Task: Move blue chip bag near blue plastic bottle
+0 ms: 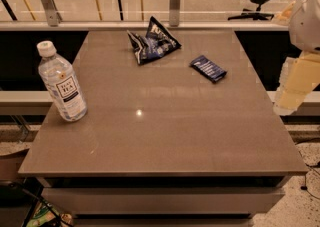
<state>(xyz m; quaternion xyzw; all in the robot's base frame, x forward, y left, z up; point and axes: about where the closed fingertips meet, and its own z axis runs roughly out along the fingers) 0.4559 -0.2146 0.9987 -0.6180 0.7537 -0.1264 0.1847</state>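
crinkled blue chip bag, clear blue plastic bottle apart; claw right, grip open.

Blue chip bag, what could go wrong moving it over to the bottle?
The gripper hangs right of the table; the flat blue packet lies nearer it than the blue chip bag and could be grabbed instead. The blue plastic bottle stands upright by the left edge; a bump could topple it.
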